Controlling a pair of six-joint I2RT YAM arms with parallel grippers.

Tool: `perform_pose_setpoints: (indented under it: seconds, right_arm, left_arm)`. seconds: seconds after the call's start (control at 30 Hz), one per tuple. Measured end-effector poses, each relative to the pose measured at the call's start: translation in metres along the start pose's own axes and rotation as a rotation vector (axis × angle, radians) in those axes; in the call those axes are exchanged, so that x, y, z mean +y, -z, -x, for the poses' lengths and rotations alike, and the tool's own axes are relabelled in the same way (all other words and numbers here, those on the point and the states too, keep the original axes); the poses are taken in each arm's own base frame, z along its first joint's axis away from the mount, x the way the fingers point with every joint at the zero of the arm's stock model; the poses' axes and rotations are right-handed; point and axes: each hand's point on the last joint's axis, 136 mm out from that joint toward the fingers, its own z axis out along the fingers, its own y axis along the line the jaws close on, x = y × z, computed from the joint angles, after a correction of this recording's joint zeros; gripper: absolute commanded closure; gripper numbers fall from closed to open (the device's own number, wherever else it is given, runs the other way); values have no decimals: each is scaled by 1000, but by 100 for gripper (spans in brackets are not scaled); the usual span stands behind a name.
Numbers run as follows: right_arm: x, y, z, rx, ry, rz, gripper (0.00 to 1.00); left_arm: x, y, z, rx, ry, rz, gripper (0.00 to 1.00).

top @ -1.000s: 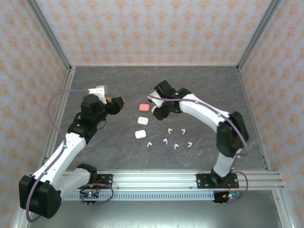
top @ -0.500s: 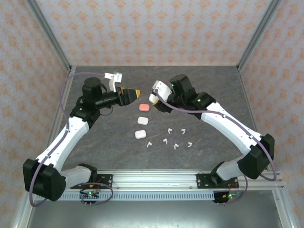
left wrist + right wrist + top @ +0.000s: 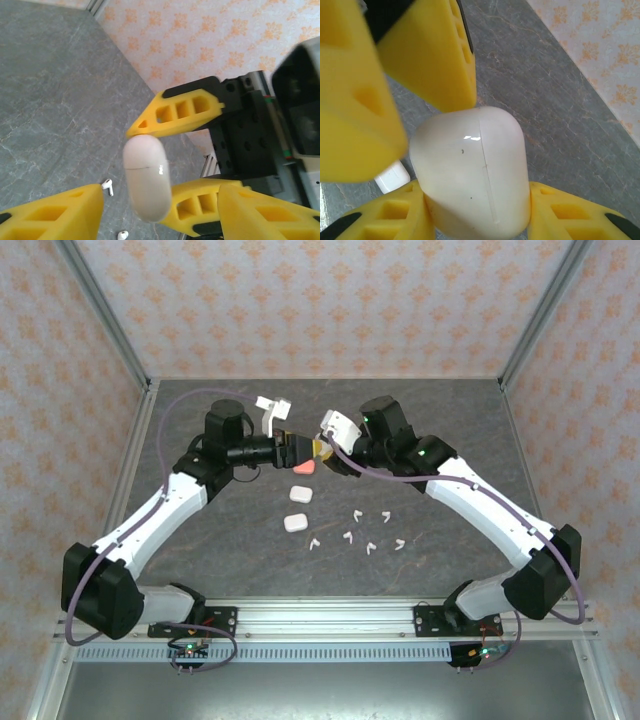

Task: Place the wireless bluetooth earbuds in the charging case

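Right hand clamps one end of a white charging case between its yellow fingers, holding it clear of the grey worktop. Facing it at close quarters, the left hand has its jaws parted, a fingertip on either side of the case's free end; whether they touch it cannot be told. On the worktop just beneath the two hands lies a salmon-pink case. Farther back toward the arm bases sit two white cases, one behind the other. Beyond them, toward the right arm's side, the wireless bluetooth earbuds, small and white, lie scattered loose, well apart from both hands.
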Motion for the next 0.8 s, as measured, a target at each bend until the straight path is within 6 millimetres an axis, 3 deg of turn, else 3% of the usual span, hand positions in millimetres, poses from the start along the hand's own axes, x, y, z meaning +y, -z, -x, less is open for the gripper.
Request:
perform_pose_setpoints:
  seconds: [0.2,0.6,0.8]
  right_arm:
    - [1,0,1,-3,1,5,58]
    - [0,0,-1,5,-1,-1,56]
    - [0,0,-4,10,-43,4,33]
  left_arm:
    - [7,-11,-8,32,28,2,49]
    - [4,-17,-12,55,30,-17,77]
    - [4,-17,-11,53,9,-17,84]
